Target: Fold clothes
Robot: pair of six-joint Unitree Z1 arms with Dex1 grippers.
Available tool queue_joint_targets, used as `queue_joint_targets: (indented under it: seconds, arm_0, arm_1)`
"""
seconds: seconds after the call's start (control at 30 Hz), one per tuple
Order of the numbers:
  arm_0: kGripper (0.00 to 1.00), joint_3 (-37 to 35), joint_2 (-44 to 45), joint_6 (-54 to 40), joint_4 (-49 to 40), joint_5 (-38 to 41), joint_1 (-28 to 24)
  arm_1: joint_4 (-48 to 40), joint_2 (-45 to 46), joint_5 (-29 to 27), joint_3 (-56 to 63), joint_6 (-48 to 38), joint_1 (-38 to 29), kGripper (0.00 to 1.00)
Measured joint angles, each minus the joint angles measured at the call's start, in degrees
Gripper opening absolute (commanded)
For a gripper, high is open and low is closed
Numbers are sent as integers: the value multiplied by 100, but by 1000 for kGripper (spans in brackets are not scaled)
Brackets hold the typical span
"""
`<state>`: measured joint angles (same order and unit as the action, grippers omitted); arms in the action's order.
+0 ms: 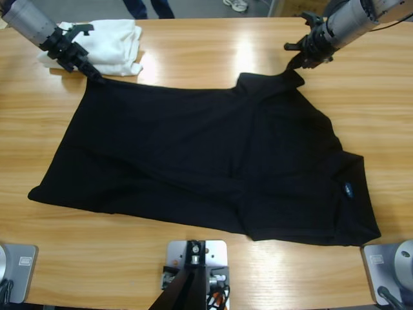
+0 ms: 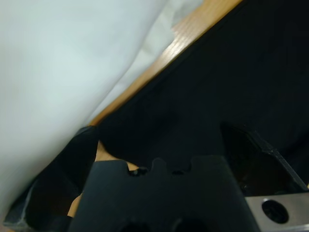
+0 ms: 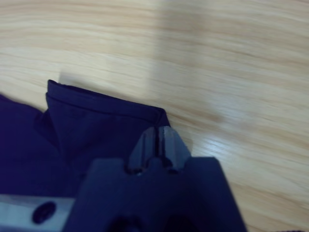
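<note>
A: Where's the polo shirt?

B: Flat mid-table. My right gripper is pinched tight on the far sleeve edge; left gripper, jaws spread over the far hem corner by the white pile.

A: Next?

B: Prob. close left, fold toward near edge; room there.

the black short-sleeved polo shirt lies spread across the middle of the long wooden table. the white folded garment pile sits behind its far left corner, not quite touching it.
</note>
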<state>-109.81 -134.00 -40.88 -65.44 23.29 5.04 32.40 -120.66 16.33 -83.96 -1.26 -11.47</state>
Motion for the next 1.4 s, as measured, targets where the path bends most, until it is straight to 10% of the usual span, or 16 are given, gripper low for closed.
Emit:
queue_joint_targets:
  seconds: [0.33,0.93,1.4]
  arm_0:
    - [727,-531,-310,-622,-546,-209,54]
    - [977,-1187,-595,-800,-975,-1178,358]
    - [950,-1454,-648,-648,-988,-1068,381]
  arm_1:
    - [0,-58,0,0,2,0,0]
    - [0,-58,0,0,3,1,0]
    - [0,-58,0,0,4,1,0]
